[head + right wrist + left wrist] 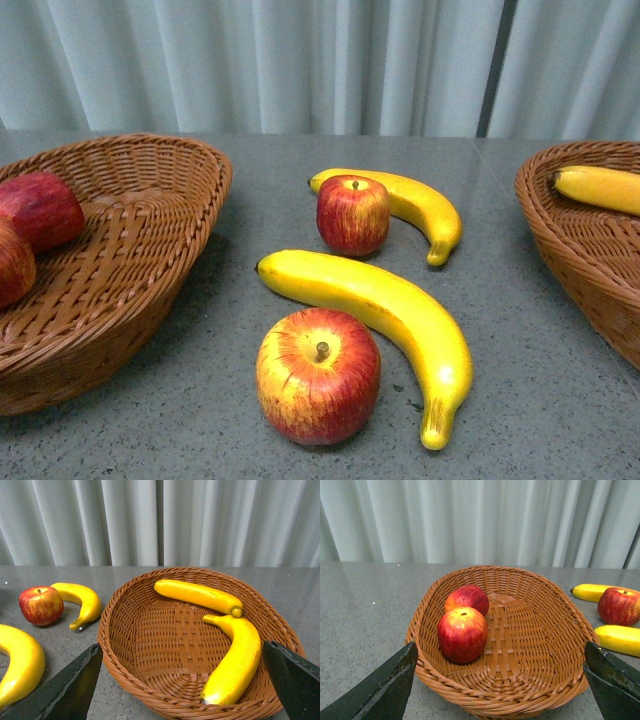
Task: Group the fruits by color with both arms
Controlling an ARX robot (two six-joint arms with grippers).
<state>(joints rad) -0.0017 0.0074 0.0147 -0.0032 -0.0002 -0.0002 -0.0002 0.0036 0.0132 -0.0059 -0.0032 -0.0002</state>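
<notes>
Over on the left, the left basket [150, 165] already holds two red fruits, a streaky apple [462, 634] and a darker apple [467, 599] just behind it, both on the side of the weave away from the loose fruit. The left gripper [500, 652] hangs just in front of that basket with its jaws spread wide and nothing between them. In the middle of the grey table [560, 420], four fruits are left to sort. The near apple [318, 375] sits against the long banana [380, 310], and as far as I can make out they touch, though the angle makes it hard to be sure. Behind them the far apple [353, 214] nestles in the curve of the far banana [410, 205]. Further right, the right basket [120, 645] has the yellow share so far: a straight banana [197, 596] towards the back and a curved banana [237, 657] along one side. The right gripper [180, 652] hovers before it, jaws wide apart and empty. By my reckoning the job is about half done: two apples and two bananas are home, and two of each wait on the table, the apples bound for the left basket and the bananas for the right.
</notes>
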